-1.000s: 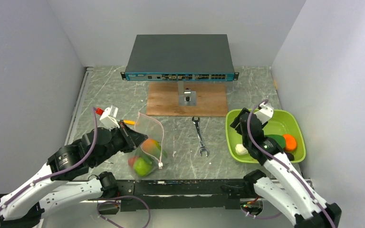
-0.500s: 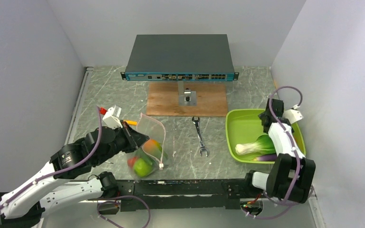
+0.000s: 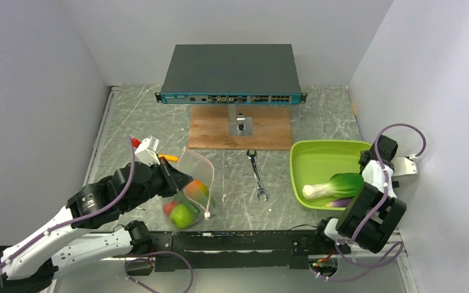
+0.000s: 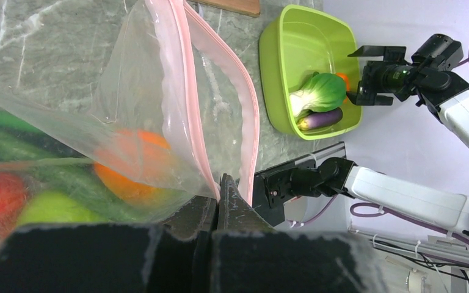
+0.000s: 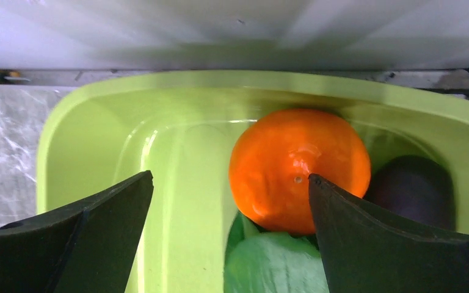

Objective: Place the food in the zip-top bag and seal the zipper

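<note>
overhead view of a grey marbled table (image 3: 317, 116) with two robot arms at its near edge. much is hidden. the clear zip-top bag is partly lost behind the left gripper. in the left wrist view its fingers (image 4: 229, 198) are a dark blur at the bottom, pressed together on the near edge of the bag's mouth. the pinkish zipper (image 4: 248, 110) gapes open in a loop above them. through the crinkled plastic the food looks soft and smeared: a green apple (image 3: 184, 215), a red strawberry (image 3: 169, 207), an orange-green mango (image 3: 197, 187), and long green shapes too blurred to name, cut off at the left of the wrist view. the bag lies left of centre near the front edge, held at its mouth by the left gripper.

at the right, the lime-green tray (image 3: 317, 155) holds a bok choy (image 3: 336, 185) lying over a purple eggplant (image 4: 320, 119), of which only one end shows from above. the right arm covers the orange (image 5: 299, 168) in the overhead view. the right wrist view shows it inside the tray, near the rim, framed by the wide-spread fingers of the right gripper (image 5: 231, 178), which hold nothing. whether a tip touches the orange cannot be told. a dark rounded thing (image 5: 412, 183) beside the orange is too shadowed to name. a wrench (image 3: 257, 176) lies between bag and tray.
</note>
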Controlling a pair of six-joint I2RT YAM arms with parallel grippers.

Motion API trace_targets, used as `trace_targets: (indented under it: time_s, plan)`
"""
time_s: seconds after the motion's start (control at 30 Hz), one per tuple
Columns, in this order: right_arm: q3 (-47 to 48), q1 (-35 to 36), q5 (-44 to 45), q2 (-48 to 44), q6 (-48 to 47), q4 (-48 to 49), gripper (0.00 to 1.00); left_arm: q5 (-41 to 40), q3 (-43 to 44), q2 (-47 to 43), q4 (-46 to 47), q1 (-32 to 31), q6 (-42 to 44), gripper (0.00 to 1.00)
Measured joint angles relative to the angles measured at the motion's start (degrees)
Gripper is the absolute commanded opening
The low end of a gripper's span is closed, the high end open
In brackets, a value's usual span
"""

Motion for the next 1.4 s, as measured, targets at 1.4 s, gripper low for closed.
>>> trace_targets:
  time_s: [1.4]
  plan:
    - [3.2, 2.1, 8.0, 5.5, 7.3, -10.5, 1.0, 0.9, -0.7, -2.1, -0.6, 0.0, -0.2, 0.0]
